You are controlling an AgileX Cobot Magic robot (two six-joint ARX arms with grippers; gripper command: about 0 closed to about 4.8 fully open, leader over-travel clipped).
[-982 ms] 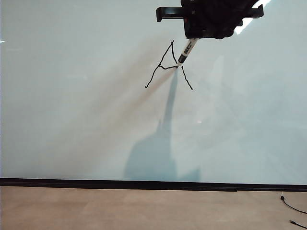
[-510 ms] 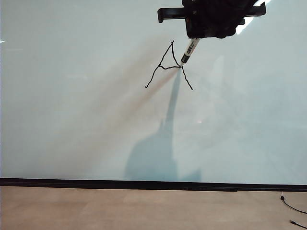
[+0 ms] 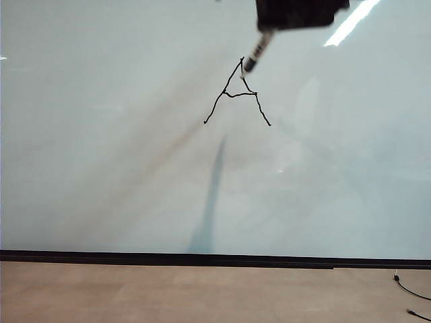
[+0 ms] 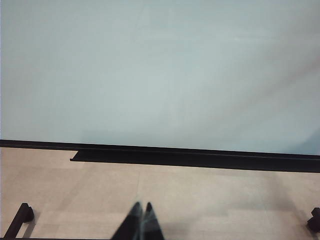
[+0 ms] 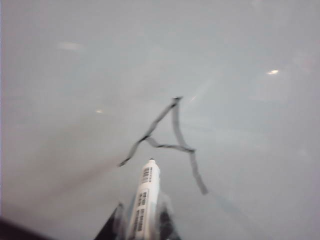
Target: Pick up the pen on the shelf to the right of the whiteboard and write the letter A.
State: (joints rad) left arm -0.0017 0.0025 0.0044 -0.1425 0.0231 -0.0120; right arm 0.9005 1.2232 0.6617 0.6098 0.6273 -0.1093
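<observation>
The whiteboard fills most of the exterior view, with the letter A drawn in thin black lines at its upper middle. My right gripper hangs at the top edge, shut on the pen, a white marker whose dark tip points at the A's apex. Its shadow lies far below, so the tip is off the board. In the right wrist view the pen sticks out between the fingers toward the letter A. My left gripper is shut and empty over the tan floor, facing the whiteboard.
A black strip runs along the board's lower edge, with a shelf-like black ledge in front of it. Tan floor lies below. A thin black cable trails at the lower right. Black frame parts stand near the left gripper.
My right gripper has lifted the pen off the A's crossbar and pulled up and away from the board. Its shadow has shrunk and slid left. The left arm has stayed still.
</observation>
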